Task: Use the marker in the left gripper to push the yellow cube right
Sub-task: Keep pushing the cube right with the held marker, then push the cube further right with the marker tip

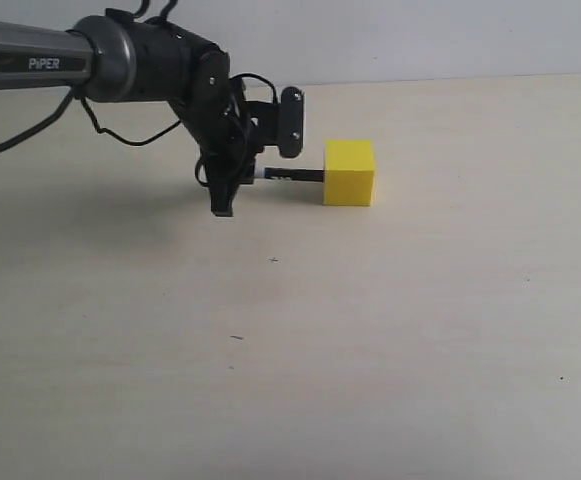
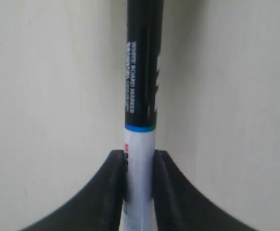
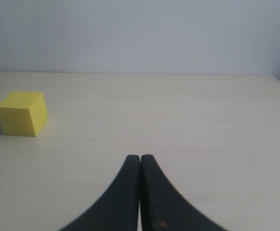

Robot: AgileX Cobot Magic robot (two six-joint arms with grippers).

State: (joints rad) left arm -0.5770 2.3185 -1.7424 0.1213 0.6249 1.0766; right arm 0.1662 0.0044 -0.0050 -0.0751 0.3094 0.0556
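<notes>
A black left hand [image 2: 140, 161] grips a slim black-and-white marker [image 1: 295, 174] touching a small yellow cube [image 1: 349, 172] on the pale bench [image 1: 370, 330].

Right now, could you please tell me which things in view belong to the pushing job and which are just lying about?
In the job: left gripper, marker clamped in it, yellow cube.
Not in it: right gripper, shut; table.

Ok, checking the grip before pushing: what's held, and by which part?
The left gripper holds the slim white-and-black marker by its white barrel; the right gripper, shut, holds nothing.
</notes>
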